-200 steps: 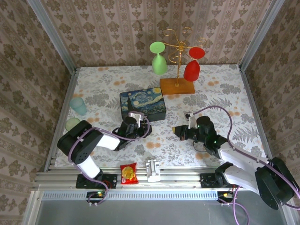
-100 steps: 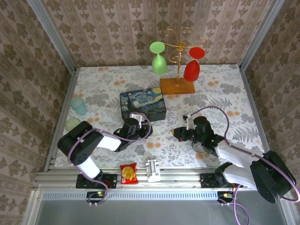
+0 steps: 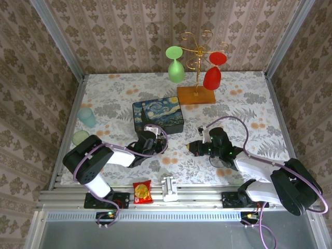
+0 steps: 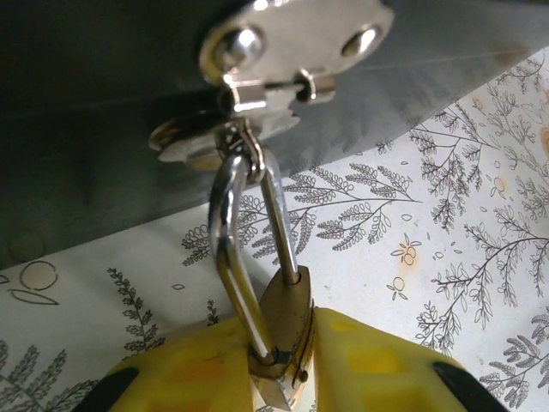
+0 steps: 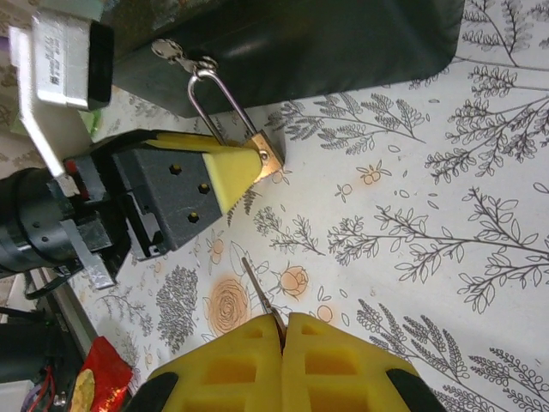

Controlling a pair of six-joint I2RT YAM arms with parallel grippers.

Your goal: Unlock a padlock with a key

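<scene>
we see the left gripper (image 4: 287,365) with its yellow-padded jaws clamped on the tiny brass-bodied padlock (image 4: 287,309). the padlock's silver shackle (image 4: 230,257) loops through the metal hasp (image 4: 292,39) on the dark painted box (image 3: 158,115), which sits on the floral-patterned desk (image 3: 244,104). the right gripper (image 5: 281,339) has its jaws pinched on a thin metal key (image 5: 260,296), whose blade sticks out near the padlock without touching it.

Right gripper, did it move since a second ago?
Yes. The right gripper slid left, closer to the Starry Night box, which stayed put.
</scene>
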